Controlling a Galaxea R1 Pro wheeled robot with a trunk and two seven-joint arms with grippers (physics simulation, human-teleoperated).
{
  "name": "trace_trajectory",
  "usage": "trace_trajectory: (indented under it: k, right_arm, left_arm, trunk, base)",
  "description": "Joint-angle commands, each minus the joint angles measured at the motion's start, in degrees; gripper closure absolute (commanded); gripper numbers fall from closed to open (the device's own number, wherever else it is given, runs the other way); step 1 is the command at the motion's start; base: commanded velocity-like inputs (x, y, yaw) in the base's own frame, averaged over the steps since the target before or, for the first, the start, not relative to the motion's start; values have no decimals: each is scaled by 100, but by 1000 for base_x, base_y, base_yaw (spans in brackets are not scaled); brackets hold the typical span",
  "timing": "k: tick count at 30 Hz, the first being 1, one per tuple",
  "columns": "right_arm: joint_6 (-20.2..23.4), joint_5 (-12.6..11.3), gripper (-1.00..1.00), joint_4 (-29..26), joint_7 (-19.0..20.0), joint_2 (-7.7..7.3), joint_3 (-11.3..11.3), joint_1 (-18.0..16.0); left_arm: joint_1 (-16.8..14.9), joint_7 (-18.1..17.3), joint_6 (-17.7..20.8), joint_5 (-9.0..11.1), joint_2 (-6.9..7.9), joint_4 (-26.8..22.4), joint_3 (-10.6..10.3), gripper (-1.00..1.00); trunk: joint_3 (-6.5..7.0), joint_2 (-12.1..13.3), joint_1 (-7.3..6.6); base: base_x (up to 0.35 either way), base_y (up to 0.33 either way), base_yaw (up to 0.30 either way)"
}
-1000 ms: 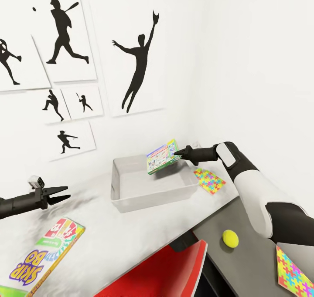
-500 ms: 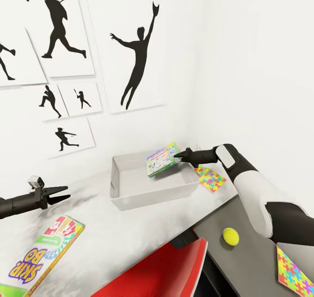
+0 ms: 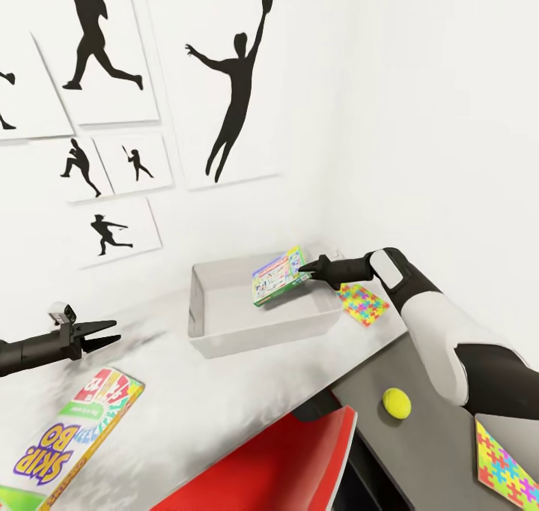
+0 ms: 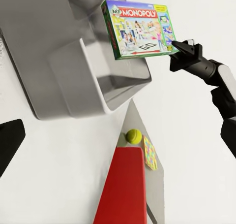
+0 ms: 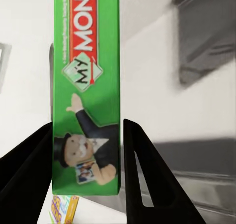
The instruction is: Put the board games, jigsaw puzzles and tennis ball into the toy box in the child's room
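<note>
Head view. Right pincer [image 3: 305,274] clamped on one edge of the Monopoly board game [image 3: 278,275], holding it tilted in the air above the far right part of the toy box [image 3: 224,335]. The toy box sits on the light-grey counter [image 3: 187,398] near the wall corner. One jigsaw puzzle [image 3: 363,303] lies flat on the counter just beside the box's right end, partly behind the right arm. Tennis ball [image 3: 396,403] rests on the lower dark-grey section [image 3: 427,451]; a second jigsaw puzzle [image 3: 509,472] lies on that section, well apart from the ball. Skip-Bo board game [image 3: 71,440] lies flat at the near left of the counter. Left pincer [image 3: 101,335] hovers above the counter between the Skip-Bo box and the toy box, fingers spread, holding nothing. Red chair [image 3: 277,470] sits at the counter's near edge. Black silhouette pictures [image 3: 232,84] hang on the white wall.

Left wrist view. Monopoly box [image 4: 137,29] is face-on, pinched at its corner by the right pincer [image 4: 176,47], over the toy box [image 4: 73,76]. Tennis ball [image 4: 133,136] and a jigsaw puzzle [image 4: 150,152] show beyond the red chair [image 4: 123,189]. Two dark fingertips show at the frame's edges.

Right wrist view. The green side of the Monopoly box [image 5: 86,86] fills the gap between the two dark fingers [image 5: 147,170], which press on it from either side. A Skip-Bo box corner [image 5: 64,207] shows beneath.
</note>
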Motion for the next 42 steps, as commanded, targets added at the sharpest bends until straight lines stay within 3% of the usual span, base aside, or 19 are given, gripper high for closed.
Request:
trace_trajectory:
  k: [1,31,42]
  right_arm:
    - [13,42,100,20,56,-2,-1,-11]
    - [13,50,100,98,44,7,3,-43]
    - [13,51,100,102,43,-10,3,-43]
  left_arm:
    - [-3,-23,61,-3,2,-1,-2,-100]
    - [-3,-23,61,3,2,-5,-2,-100]
    - [-3,-23,61,5,2,-8,-2,-100]
  trunk:
    - [-16,-5,0]
    - [-298,-5,0]
    - [-317,-5,0]
  base:
    - [0,0,0]
    - [0,0,0]
    - [0,0,0]
